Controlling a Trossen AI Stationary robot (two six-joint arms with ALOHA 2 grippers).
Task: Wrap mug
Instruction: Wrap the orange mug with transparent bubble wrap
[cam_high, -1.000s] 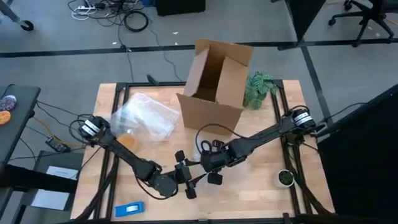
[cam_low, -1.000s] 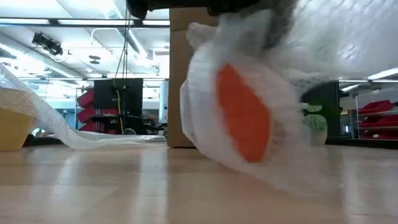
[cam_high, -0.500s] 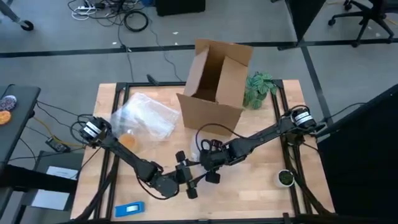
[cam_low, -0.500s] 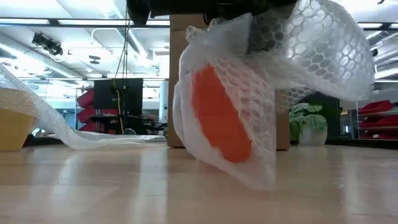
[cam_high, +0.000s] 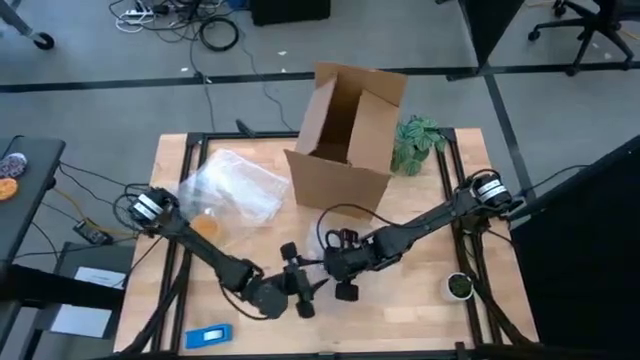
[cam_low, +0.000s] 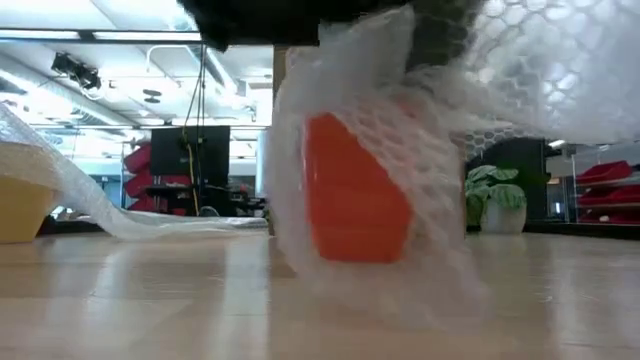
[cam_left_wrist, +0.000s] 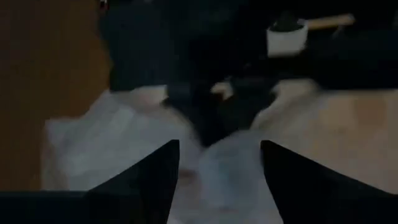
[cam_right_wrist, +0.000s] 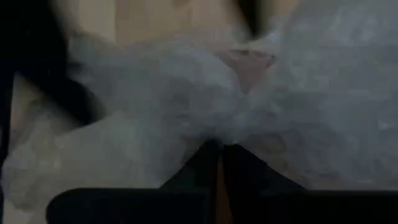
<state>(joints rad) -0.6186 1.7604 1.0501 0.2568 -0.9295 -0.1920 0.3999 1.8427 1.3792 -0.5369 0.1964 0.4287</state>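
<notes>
The small bright orange rounded mug (cam_low: 355, 190) sits under me near the front middle of the table, already swathed in clear bubble wrap (cam_low: 400, 130), its base at or just above the wood; I cannot tell whether it touches. In the level view the wrap drapes loosely over it and trails up into my grip.

My right gripper (cam_right_wrist: 219, 149) has its fingers pressed together on a gathered bunch of that wrap, the film puckering into the pinch. My left gripper (cam_left_wrist: 217, 158) faces the bundle from about eight o'clock with its fingers spread, holding nothing.

I judge the mug rigid, light and smooth, so it could slide inside the slippery film or swing if I lift by the wrap alone. The wrap is soft and springy, so it will likely unfold once released. A better hold would be across the mug's body through the padding, not the loose tail.

The pale wooden table (cam_high: 420, 315) is flat and bare where I work. At twelve o'clock stands an open brown cardboard box (cam_high: 345, 130), a green plant (cam_high: 418, 140) beside it at one. More crumpled bubble wrap (cam_high: 235, 190) lies at ten, a small dark green round object with a white rim (cam_high: 459, 285) at four, a blue item (cam_high: 208, 336) at seven. Beyond is a workshop with shelving.
</notes>
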